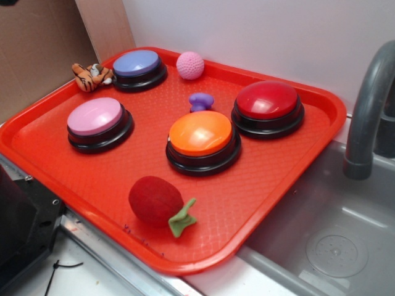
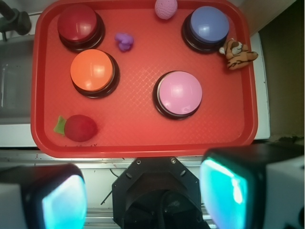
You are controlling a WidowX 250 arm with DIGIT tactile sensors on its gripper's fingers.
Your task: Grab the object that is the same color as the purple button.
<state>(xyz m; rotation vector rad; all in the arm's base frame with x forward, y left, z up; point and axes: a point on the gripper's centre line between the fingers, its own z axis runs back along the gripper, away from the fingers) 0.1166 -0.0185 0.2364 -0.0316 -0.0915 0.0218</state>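
Observation:
The small glossy purple object [image 1: 201, 101] [image 2: 124, 41] sits on the red tray [image 1: 271, 179] [image 2: 143, 138], beside the red and orange buttons. The purple button [image 1: 137, 66] [image 2: 208, 25], lavender-blue on a black base, stands at the tray's far corner next to a toy tiger. In the wrist view my gripper [image 2: 143, 198] hangs high above the tray's near edge, over the robot base, far from the object. Its two teal-padded fingers [image 2: 224, 193] stand wide apart with nothing between them. The exterior view does not show the gripper.
On the tray also stand a pink button [image 1: 96, 119] [image 2: 179, 93], an orange button [image 1: 201, 137] [image 2: 92, 71] and a red button [image 1: 268, 105] [image 2: 77, 24]. A pink knitted ball [image 1: 190, 65], a red plush fruit [image 1: 157, 201] and a toy tiger [image 1: 91, 76] lie there. A sink with a grey faucet [image 1: 369, 111] adjoins.

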